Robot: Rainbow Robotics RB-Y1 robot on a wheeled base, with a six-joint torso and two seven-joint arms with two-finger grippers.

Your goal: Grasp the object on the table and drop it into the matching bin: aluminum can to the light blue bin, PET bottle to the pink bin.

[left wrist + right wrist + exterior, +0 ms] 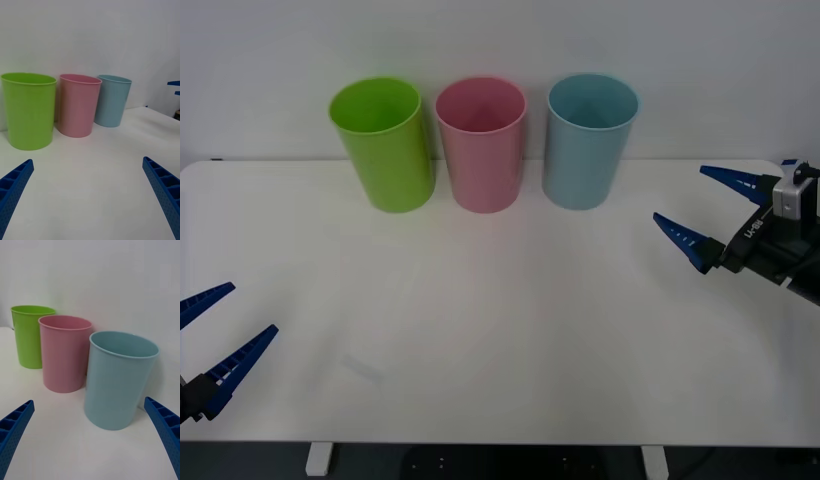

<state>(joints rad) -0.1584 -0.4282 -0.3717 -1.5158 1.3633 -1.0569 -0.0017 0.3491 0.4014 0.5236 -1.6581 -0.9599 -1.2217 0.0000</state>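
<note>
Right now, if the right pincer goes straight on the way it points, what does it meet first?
Most likely the light blue bin: the right pincer, open, faces its wall in the right wrist view, with bare table between them. Its height against the bin is unclear.

Three bins stand in a row along the far edge of the table (500,330): lime green bin (383,146) at left, pink bin (481,146) in the middle, light blue bin (586,142) at right, close together.
</note>
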